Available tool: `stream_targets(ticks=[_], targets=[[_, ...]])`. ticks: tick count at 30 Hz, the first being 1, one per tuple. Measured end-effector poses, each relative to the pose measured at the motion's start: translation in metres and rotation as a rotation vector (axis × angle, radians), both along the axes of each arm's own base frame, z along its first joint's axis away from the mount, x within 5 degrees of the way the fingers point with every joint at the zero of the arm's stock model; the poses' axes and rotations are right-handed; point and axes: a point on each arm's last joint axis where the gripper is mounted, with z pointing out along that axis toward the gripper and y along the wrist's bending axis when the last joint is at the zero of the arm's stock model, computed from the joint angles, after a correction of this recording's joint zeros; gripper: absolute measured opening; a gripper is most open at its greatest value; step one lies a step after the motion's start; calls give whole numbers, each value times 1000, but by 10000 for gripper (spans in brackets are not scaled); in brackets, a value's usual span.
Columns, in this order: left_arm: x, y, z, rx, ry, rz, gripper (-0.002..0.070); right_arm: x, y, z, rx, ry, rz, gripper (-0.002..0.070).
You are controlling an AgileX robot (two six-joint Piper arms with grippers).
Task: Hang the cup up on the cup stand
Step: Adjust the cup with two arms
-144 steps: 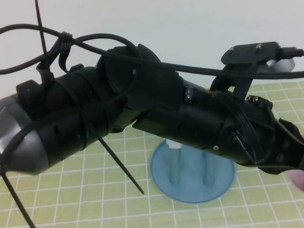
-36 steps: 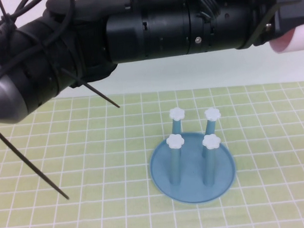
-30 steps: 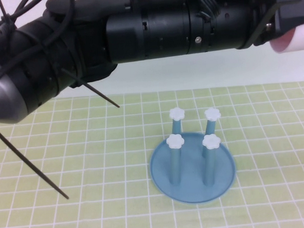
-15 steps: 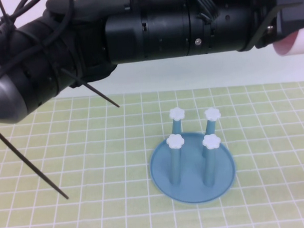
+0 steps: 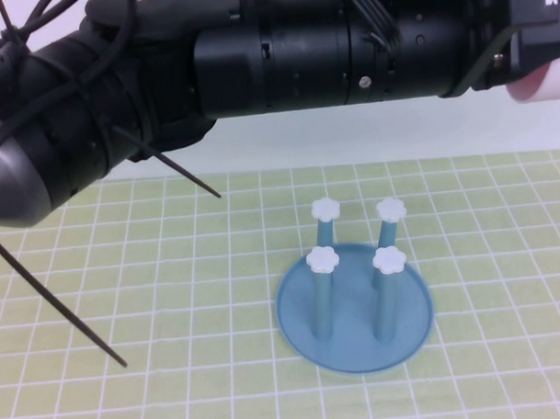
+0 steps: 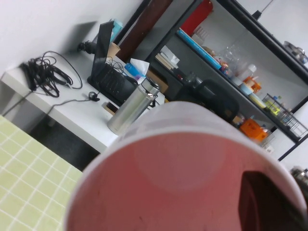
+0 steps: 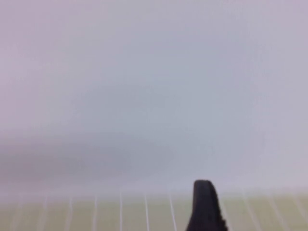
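The cup stand (image 5: 357, 347), a round blue dish with four upright blue pegs topped by white flower caps (image 5: 321, 259), stands on the green grid mat right of centre. My left arm stretches across the top of the high view. My left gripper (image 5: 531, 61) is at the upper right edge, high above the stand and to its right, shut on the pale pink cup (image 5: 544, 83). In the left wrist view the cup (image 6: 178, 163) fills the frame mouth-on, with one dark finger (image 6: 269, 202) inside its rim. My right gripper (image 7: 206, 209) shows only as a dark tip facing a white wall.
The green grid mat (image 5: 173, 296) covers the table. Black cable ties (image 5: 62, 304) hang from my left arm over the mat's left part. Beyond the table, the left wrist view shows a white desk with a steel flask (image 6: 132, 106) and shelves.
4.8 s ago my left arm lay low over the stand and hid its pegs. It has since risen with the cup. In the last second the cup has edged slightly to the right.
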Motion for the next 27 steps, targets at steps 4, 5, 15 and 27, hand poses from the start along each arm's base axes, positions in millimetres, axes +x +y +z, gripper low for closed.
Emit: stream_targets(ticks=[4, 5, 15, 27], targets=[[1, 0, 1, -12, -68, 16, 8, -1, 0, 22, 104, -240, -9, 446], [1, 0, 2, -19, -81, 23, 8, -3, 0, 25, 144, -273, -7, 446], [4, 1, 11, -120, -67, 45, 8, -33, 26, 54, 708, -451, 357, 445], [-22, -22, 12, -139, -43, 17, 8, -38, 38, 53, 1459, -224, 546, 608]])
